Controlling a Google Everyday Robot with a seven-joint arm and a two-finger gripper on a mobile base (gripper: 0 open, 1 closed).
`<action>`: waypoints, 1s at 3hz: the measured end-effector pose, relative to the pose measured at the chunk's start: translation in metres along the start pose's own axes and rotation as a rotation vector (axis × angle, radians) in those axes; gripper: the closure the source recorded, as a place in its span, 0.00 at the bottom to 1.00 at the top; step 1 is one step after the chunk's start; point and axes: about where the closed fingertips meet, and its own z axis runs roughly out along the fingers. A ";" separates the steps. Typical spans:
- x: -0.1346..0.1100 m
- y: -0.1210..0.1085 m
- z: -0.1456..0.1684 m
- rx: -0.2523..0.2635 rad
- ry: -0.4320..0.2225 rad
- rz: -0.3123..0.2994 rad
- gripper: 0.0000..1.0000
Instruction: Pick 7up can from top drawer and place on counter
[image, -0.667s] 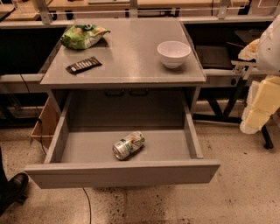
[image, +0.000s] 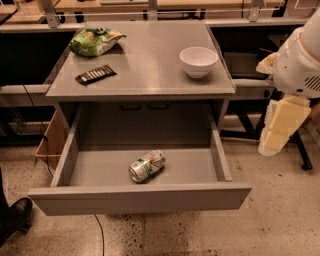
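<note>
The 7up can (image: 146, 166) lies on its side in the open top drawer (image: 140, 198), near the middle of the drawer floor, silver end towards the front left. The grey counter (image: 145, 65) is the cabinet top above the drawer. My arm's white housing (image: 300, 60) is at the right edge of the view. The cream-coloured gripper (image: 280, 127) hangs down from it, right of the cabinet, well apart from the can and above the drawer's height.
On the counter are a crinkly green snack bag (image: 95, 41) at the back left, a dark flat snack bar (image: 95, 74) in front of it and a white bowl (image: 198, 61) at the right. A person's black shoe (image: 12, 217) is at the lower left. Pale wooden benches run behind.
My arm and gripper have shifted slightly left, towards the cabinet. The can, drawer and counter objects have not moved.
</note>
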 end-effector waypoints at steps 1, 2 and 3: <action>-0.026 0.000 0.067 -0.032 -0.060 -0.092 0.00; -0.045 0.004 0.124 -0.060 -0.116 -0.152 0.00; -0.082 0.011 0.180 -0.097 -0.196 -0.197 0.00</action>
